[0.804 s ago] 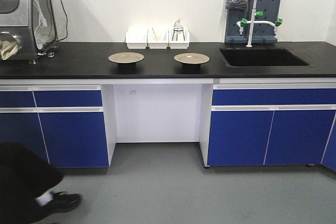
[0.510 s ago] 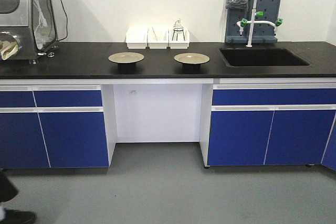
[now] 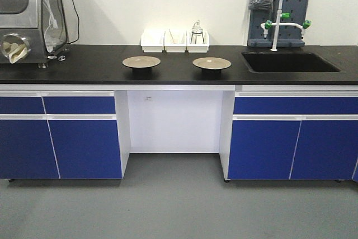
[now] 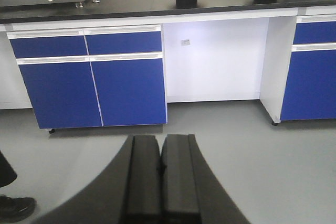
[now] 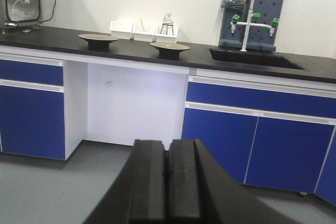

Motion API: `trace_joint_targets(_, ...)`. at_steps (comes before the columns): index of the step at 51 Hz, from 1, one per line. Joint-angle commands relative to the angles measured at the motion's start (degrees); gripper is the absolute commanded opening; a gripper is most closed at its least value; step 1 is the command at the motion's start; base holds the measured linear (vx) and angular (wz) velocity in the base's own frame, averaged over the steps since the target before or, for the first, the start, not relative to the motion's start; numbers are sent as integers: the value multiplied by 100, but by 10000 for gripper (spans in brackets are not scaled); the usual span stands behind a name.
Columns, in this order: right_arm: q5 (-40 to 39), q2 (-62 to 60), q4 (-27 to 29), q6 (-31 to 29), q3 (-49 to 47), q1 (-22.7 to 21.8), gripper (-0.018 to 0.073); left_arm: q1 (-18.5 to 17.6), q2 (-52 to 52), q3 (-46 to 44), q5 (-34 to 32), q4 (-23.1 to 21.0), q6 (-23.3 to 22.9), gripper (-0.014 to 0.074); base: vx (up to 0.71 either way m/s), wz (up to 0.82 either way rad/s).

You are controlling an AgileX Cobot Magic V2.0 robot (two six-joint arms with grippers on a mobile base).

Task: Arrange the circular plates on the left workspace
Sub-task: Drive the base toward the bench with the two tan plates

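Two plates (image 3: 141,61) (image 3: 211,62) at twelve o'clock on one black countertop (image 3: 84,62). Three white bins (image 3: 152,40) (image 3: 175,40) (image 3: 198,42) in a row just behind them. One sink (image 3: 290,61) at two o'clock, with one faucet (image 3: 278,23) and one pegboard (image 3: 296,4) behind it. One steel machine (image 3: 19,26) at ten o'clock, on the same countertop.

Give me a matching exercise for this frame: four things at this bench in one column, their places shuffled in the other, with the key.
Things:
1. left plate
2. right plate
3. white bins
4. sink

Places:
A. sunk into the countertop at the right
B. against the back wall
C. on the countertop, nearer the sink
D. on the countertop, nearer the steel machine

Pairs: 1-D, 2-C, 3-B, 4-A
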Motion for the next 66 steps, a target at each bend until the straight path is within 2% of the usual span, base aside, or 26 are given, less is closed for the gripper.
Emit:
trace_joint_targets(1, -452, -76, -47, -10, 121, -19, -1, -28, -84, 110, -467, -14, -55, 0, 11, 9)
trace_joint_targets(29, -452, -76, -47, -10, 121, -19, -1, -28, -84, 110, -467, -14, -55, 0, 21, 5)
trace_joint_targets(66, -452, -76, -47, -10, 121, -19, -1, -28, -84, 110, -467, -14, -55, 0, 43, 0)
